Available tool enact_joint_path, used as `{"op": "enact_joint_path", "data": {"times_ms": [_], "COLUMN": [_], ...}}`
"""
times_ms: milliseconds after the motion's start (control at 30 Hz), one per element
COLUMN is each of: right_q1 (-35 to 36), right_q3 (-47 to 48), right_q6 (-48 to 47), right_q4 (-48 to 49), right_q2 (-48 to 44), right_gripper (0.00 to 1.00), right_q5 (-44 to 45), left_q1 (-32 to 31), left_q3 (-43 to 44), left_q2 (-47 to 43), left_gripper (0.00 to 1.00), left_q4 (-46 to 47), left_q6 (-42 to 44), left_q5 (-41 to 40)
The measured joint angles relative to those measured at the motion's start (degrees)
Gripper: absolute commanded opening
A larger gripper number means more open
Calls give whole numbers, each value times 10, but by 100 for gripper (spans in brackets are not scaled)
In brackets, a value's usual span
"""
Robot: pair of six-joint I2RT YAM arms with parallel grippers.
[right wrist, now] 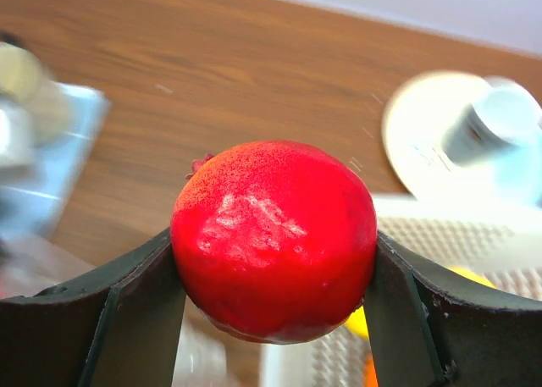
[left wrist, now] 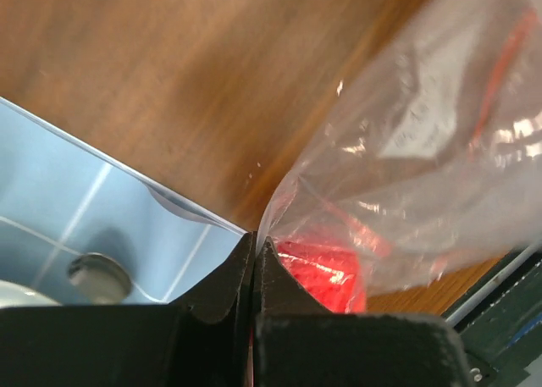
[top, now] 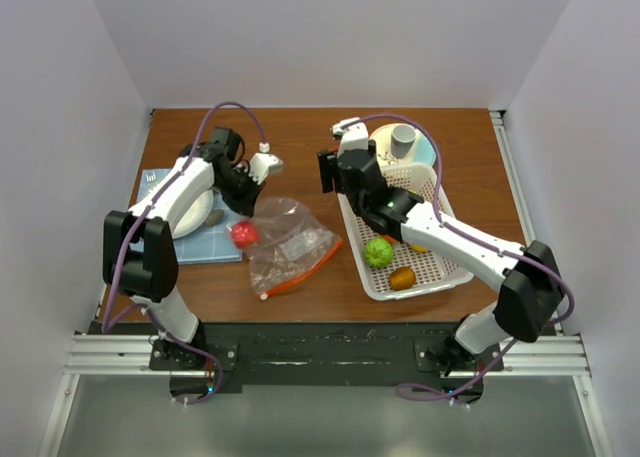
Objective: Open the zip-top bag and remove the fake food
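Observation:
The clear zip-top bag [top: 290, 242] lies crumpled on the wooden table, its orange-red zip strip [top: 305, 274] towards the front. My left gripper [top: 243, 192] is shut on the bag's thin edge [left wrist: 262, 222]. A red toy fruit [top: 243, 234] shows through the plastic just below the jaws in the left wrist view [left wrist: 326, 273]. My right gripper [right wrist: 275, 251] is shut on a round red toy fruit [right wrist: 275, 234] and holds it above the table, by the white basket's left rim [top: 350, 217]. In the top view that fruit is hidden by the right gripper [top: 328, 174].
The white perforated basket [top: 440, 267] holds a green fruit [top: 378, 251], an orange-brown one [top: 403, 277] and a yellow one [top: 418, 245]. A plate [top: 425, 149] with a small grey cup [top: 403, 137] stands behind it. A blue mat [top: 215, 245] with a white dish [top: 195, 217] lies at the left.

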Motion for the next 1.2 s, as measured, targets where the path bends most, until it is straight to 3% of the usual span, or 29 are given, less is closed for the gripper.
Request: {"op": "enact_joint_path", "data": {"times_ms": [100, 167, 200, 233, 267, 333, 600, 733, 867, 900, 933, 1000, 1033, 1100, 1133, 1200], "right_q1": [-4, -6, -7, -9, -10, -10, -10, -10, -10, -10, -10, -9, -8, -1, 7, 28], "right_q3": [-35, -60, -72, -82, -89, -93, -94, -115, -155, -158, -159, -160, -162, -163, -163, -163], "right_q6": [29, 54, 64, 73, 82, 93, 108, 111, 114, 115, 115, 115, 114, 113, 112, 110], "right_q4": [-43, -81, -100, -114, -132, -151, -158, -138, -108, -103, -98, -88, -80, -70, -63, -47], "right_q2": [2, 13, 19, 22, 25, 25, 15, -39, -111, -121, -127, -132, -134, -134, -132, -125], "right_gripper": [23, 37, 45, 68, 81, 99, 99, 99, 99, 99, 99, 99, 99, 99, 99, 99], "right_q5": [56, 87, 99, 105, 115, 126, 137, 123, 102, 95, 90, 75, 61, 39, 31, 16], "left_q1": [-8, -13, -17, -22, -27, -38, -55, -59, -61, -60, -59, -59, -59, -59, -59, -59], "left_q3": [51, 86, 100, 109, 113, 114, 122, 156, 87, 75, 61, 40, 38, 41, 44, 52], "left_q2": [3, 0, -4, -10, -17, -29, -47, -54, -95, -90, -83, -71, -65, -63, -63, -63], "left_gripper": [0, 0, 0, 0, 0, 0, 0, 0, 1, 8, 23, 36, 55, 75, 95, 100], "left_q4": [-22, -34, -35, -35, -37, -49, -103, -129, -90, -90, -83, -77, -83, -82, -83, -80], "left_q6": [-12, -21, -24, -27, -30, -32, -53, -62, -65, -65, -66, -64, -66, -62, -65, -65], "left_q5": [2, 6, 6, 6, 5, 6, 3, -2, -38, -42, -45, -55, -59, -63, -66, -72]}}
